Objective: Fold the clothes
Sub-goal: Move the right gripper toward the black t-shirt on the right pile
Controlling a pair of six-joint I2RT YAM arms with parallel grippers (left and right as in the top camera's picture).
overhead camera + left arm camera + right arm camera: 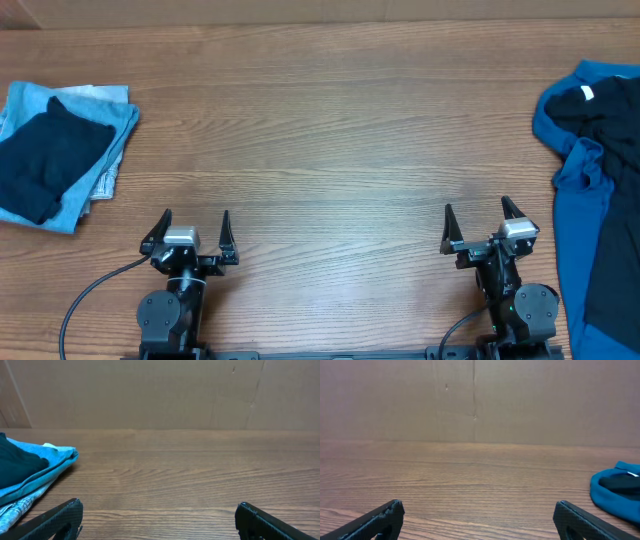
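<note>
An unfolded pile of clothes lies at the table's right edge: a bright blue shirt (573,205) with a black shirt (612,120) on it, a small white label near its top. The right wrist view catches the blue shirt (615,495) at its right edge. At the far left sits a folded stack (55,150), a dark garment on light blue ones, also visible in the left wrist view as the folded stack (30,472). My left gripper (193,223) and right gripper (479,213) hover near the front edge, both open and holding nothing, well apart from any cloth.
The wooden table (320,130) stretches bare between the two piles. A brown cardboard wall (160,390) stands behind the far edge. A cable (90,295) runs from the left gripper.
</note>
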